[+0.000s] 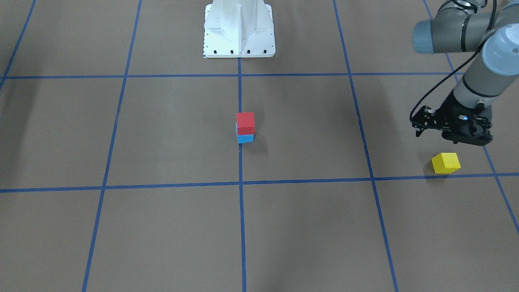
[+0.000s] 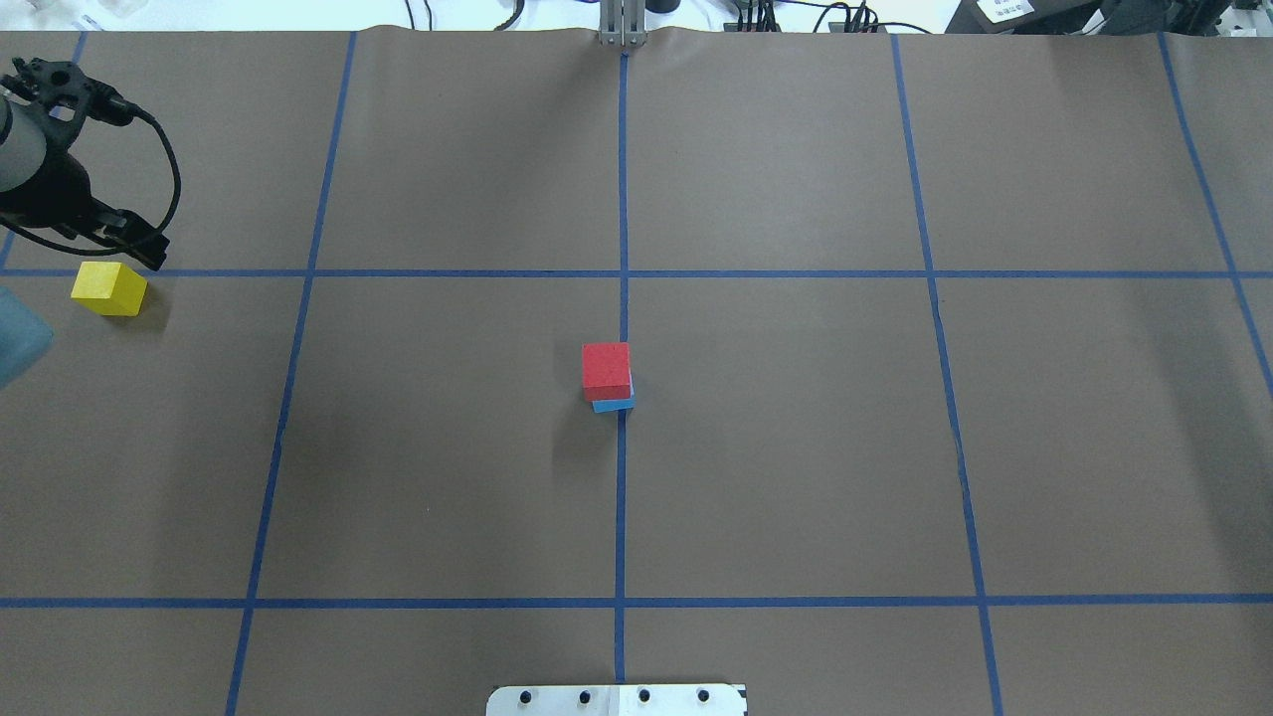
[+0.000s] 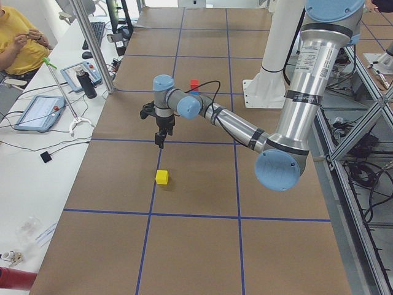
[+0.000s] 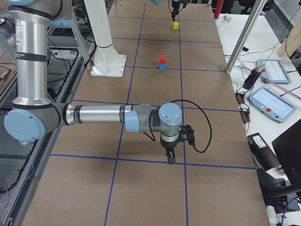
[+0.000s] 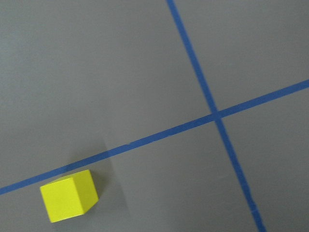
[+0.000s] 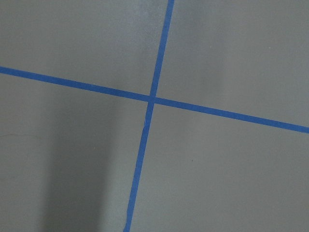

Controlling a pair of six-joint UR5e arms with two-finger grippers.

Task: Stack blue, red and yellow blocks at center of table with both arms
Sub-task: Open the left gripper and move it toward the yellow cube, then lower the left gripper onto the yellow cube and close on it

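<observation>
1. Overhead exterior view: the red block (image 2: 606,368) sits on top of the light blue block (image 2: 614,404) at the middle of the table (image 2: 796,447), right on the central blue tape line (image 2: 622,497). The red one is shifted slightly, so a strip of blue shows along one edge.
2. The yellow block (image 2: 108,288) lies alone on the table far out on the robot's left, well apart from the stack and just beside a tape line.
3. The left hand (image 3: 159,141) hangs above the table near the yellow block, pointing down and not touching it. I cannot tell whether its fingers are wide or narrow.
4. The right hand (image 4: 170,157) shows only in the exterior right view. It points down near a tape crossing, well apart from every block. Its spread cannot be told.
5. The white pedestal (image 1: 239,28) stands at the robot's edge of the table.
</observation>
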